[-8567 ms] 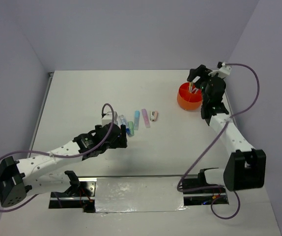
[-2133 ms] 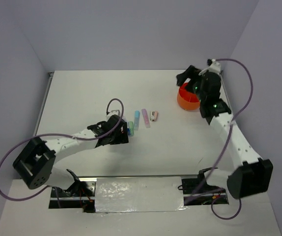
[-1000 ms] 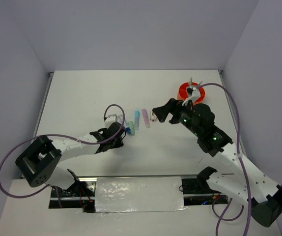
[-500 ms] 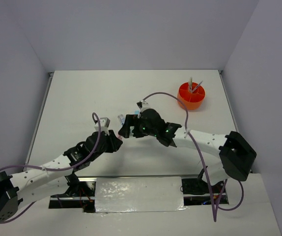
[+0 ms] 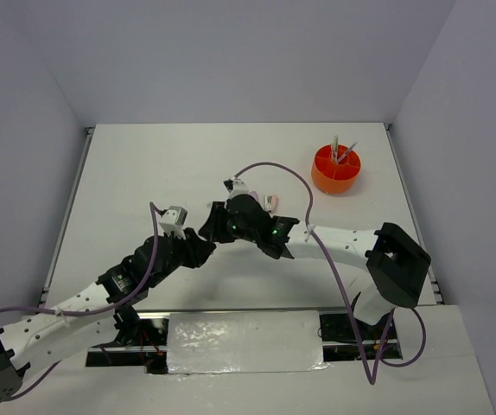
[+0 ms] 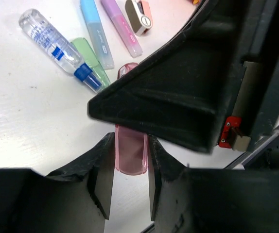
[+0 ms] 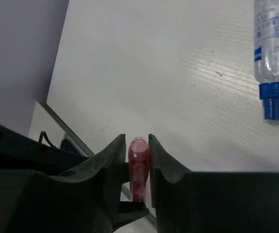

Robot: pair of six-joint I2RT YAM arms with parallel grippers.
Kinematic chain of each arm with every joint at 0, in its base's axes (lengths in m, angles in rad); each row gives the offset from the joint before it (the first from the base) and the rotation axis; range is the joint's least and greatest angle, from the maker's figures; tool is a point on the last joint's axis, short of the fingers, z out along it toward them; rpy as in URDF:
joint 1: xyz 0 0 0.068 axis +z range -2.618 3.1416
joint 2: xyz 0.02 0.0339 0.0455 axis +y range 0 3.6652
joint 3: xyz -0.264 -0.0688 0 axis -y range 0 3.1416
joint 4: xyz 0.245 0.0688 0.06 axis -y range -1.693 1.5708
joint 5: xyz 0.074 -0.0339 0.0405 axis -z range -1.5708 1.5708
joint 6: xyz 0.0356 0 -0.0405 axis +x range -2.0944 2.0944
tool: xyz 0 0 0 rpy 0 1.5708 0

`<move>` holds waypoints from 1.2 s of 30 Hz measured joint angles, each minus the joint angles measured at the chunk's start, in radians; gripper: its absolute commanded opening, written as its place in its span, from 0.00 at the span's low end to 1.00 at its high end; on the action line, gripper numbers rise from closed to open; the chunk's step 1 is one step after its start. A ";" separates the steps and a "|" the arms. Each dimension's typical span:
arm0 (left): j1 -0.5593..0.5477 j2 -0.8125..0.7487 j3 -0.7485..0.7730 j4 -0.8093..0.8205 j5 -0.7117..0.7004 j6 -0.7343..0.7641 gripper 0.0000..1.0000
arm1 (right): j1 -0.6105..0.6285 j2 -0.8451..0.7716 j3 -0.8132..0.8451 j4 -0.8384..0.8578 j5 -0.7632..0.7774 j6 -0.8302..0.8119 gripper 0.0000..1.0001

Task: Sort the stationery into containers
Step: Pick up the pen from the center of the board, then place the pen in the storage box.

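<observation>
A translucent pink marker [image 6: 130,153] is pinched at one end by my left gripper [image 6: 130,141], which is shut on it above the table. My right gripper [image 7: 137,141] is shut on the same marker's [image 7: 138,167] other end, so both hold it. From above, the two grippers meet left of centre: left gripper [image 5: 202,250], right gripper [image 5: 211,227], with the marker hidden between them. The orange pot [image 5: 335,175] stands at the back right with two pens upright in it. A clear bottle with a blue cap [image 6: 54,43], a green piece [image 6: 92,60], a blue pen [image 6: 95,31] and a purple pen [image 6: 121,26] lie in a row.
A small pink-and-white item [image 5: 270,203] lies at the right end of the row, just behind my right arm [image 5: 334,242]. That arm stretches across the table's middle. Cables loop over both arms. The table's metal front edge [image 5: 248,324] runs near the bases.
My right arm has swung from beside the orange pot across to the left gripper, and its jaws have shut on the pink marker. The left gripper stayed nearly in place, still holding the marker.
</observation>
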 measured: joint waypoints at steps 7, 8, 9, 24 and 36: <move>-0.001 -0.010 -0.002 -0.014 -0.010 -0.003 0.99 | -0.008 -0.008 -0.005 -0.005 0.024 -0.037 0.00; -0.001 -0.005 0.010 -0.039 -0.018 -0.008 0.99 | -0.021 -0.023 -0.023 0.009 0.008 -0.062 0.00; -0.001 0.003 0.028 -0.075 -0.031 -0.011 0.99 | -0.042 -0.045 -0.045 0.023 -0.009 -0.099 0.00; -0.001 -0.040 0.192 -0.413 -0.046 -0.056 0.99 | -0.923 -0.393 -0.311 0.527 0.142 -0.666 0.00; -0.001 -0.027 0.185 -0.400 0.095 -0.025 0.99 | -1.203 0.035 -0.099 0.601 -0.004 -0.716 0.00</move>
